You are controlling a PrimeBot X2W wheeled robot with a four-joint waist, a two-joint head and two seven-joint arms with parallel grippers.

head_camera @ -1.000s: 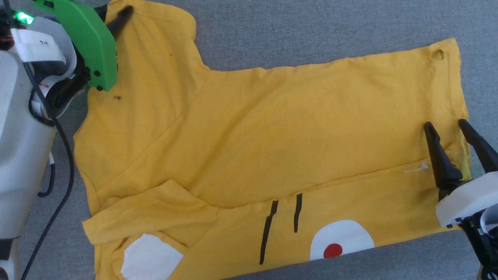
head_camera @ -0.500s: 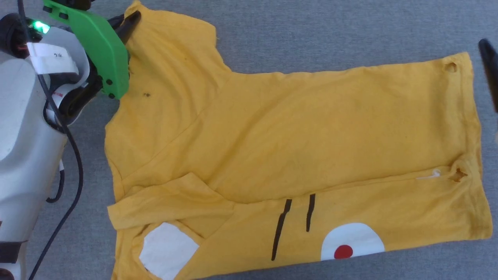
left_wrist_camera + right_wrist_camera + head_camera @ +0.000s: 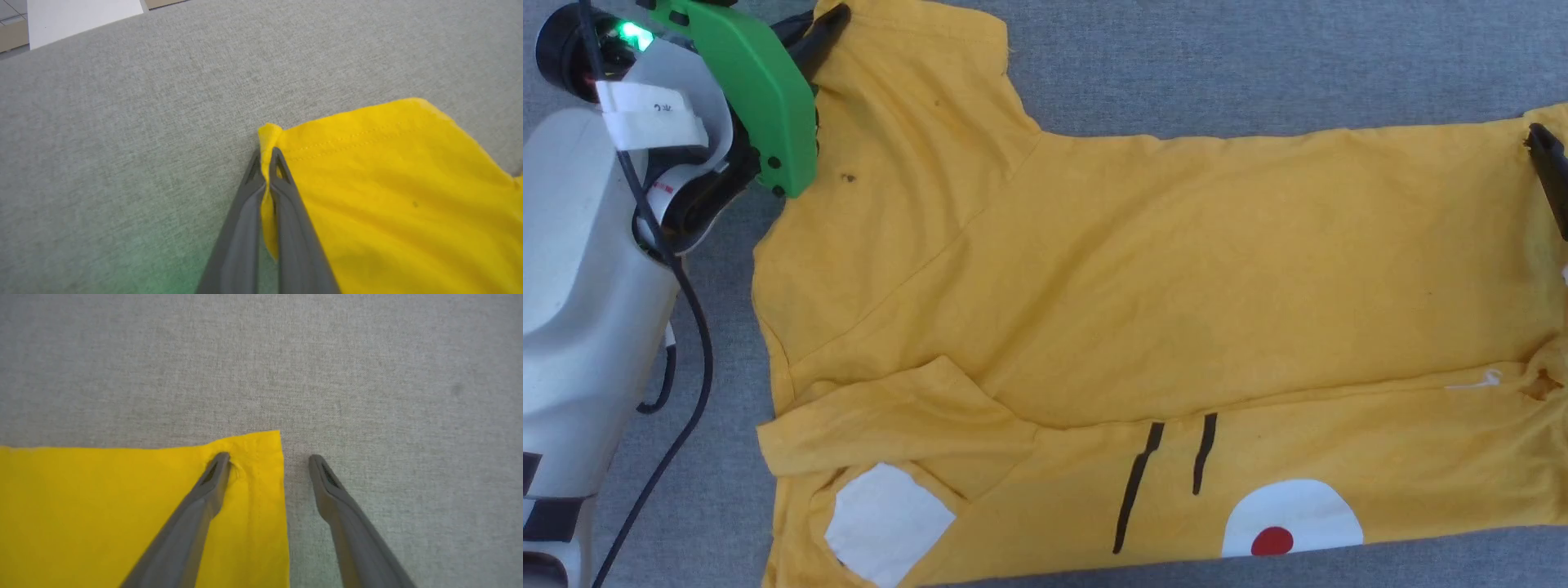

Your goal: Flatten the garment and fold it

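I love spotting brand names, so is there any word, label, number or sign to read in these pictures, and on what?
White tag on the left arm: a few dark marks, too blurred to read.
Sticker with red marks below it: too small to read.
Garment: no words, just black strokes, white patches and a red dot.

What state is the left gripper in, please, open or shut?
Shut on the garment: in the left wrist view, the left gripper pinches a yellow edge between fingers pressed together.
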